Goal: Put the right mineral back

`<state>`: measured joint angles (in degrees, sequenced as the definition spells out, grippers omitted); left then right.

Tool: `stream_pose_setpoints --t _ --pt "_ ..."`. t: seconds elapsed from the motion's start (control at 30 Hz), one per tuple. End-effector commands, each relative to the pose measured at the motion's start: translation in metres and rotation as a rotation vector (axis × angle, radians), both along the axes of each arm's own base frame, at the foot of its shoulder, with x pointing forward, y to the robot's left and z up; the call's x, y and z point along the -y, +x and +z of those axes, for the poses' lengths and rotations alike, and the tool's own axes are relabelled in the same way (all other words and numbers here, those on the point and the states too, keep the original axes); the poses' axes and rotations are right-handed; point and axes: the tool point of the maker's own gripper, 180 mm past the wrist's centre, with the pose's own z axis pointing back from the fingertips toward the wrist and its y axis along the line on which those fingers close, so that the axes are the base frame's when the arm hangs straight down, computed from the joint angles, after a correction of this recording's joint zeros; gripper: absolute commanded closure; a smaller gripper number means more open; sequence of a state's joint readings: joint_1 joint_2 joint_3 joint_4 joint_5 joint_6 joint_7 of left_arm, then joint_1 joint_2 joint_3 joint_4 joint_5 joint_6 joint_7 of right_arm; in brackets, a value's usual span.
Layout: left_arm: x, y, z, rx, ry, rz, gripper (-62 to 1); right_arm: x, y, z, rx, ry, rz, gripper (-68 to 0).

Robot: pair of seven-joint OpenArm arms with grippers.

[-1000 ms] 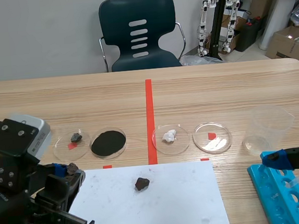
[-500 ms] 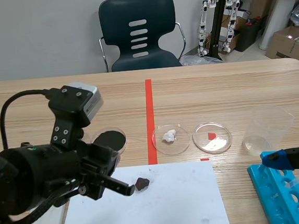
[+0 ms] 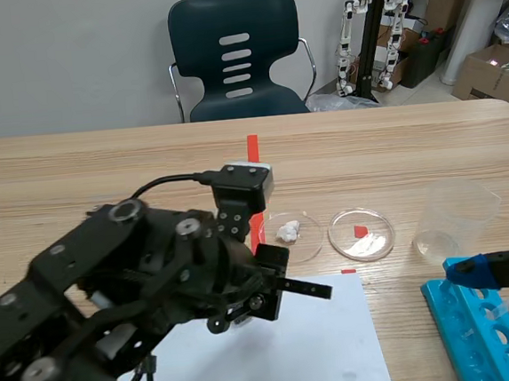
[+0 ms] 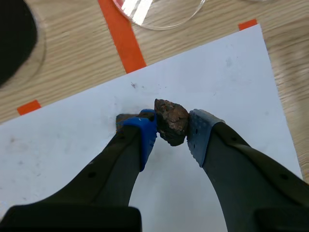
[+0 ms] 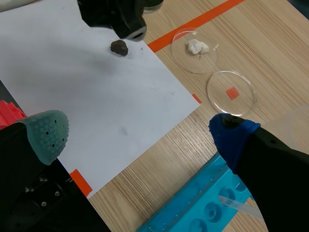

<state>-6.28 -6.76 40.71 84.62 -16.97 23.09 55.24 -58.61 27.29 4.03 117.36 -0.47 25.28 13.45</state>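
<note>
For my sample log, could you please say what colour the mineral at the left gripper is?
The mineral is dark reddish-brown; left wrist view shows it best.

The mineral (image 4: 171, 121) is hanging above the sheet (image 4: 227, 82) near its far edge, pinched between the pads of the left gripper (image 4: 171, 134). Beyond the sheet two dishes are sitting side by side. The near dish (image 3: 309, 250) is holding a lump (image 3: 287, 233) just right of the tape line (image 3: 252, 146), and the other dish (image 3: 376, 249) is lying right of it. Further right a beaker (image 3: 453, 218) is standing, with the rack (image 3: 481, 331) before it. The right gripper (image 5: 140, 135) is hanging spread wide beside the rack.
</note>
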Motion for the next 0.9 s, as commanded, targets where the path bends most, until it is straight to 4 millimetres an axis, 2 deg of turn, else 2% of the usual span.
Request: stream_pose_setpoints --t 0.0,0.23,0.43,0.5,0.6,0.87 --pt "0.014 0.011 0.011 0.022 -0.02 -0.009 -8.5 -0.004 0.006 0.01 0.035 0.024 0.001 -60.8" --pt "0.056 0.016 -0.004 -0.029 0.026 -0.096 -8.5 -0.004 0.006 0.01 0.035 0.024 0.001 -60.8" --pt "0.078 0.013 -0.014 -0.078 0.068 -0.142 -8.5 -0.004 0.006 0.01 0.035 0.024 0.001 -60.8" --pt "0.079 0.011 -0.019 -0.105 0.084 -0.143 -8.5 -0.004 0.006 0.01 0.035 0.024 0.001 -60.8" --pt "0.07 0.013 -0.03 -0.114 0.132 -0.138 -8.5 -0.004 0.006 0.01 0.035 0.024 0.001 -60.8" --pt "0.073 0.007 -0.034 -0.123 0.147 -0.155 -8.6 -0.004 0.006 0.01 0.035 0.024 0.001 -60.8"
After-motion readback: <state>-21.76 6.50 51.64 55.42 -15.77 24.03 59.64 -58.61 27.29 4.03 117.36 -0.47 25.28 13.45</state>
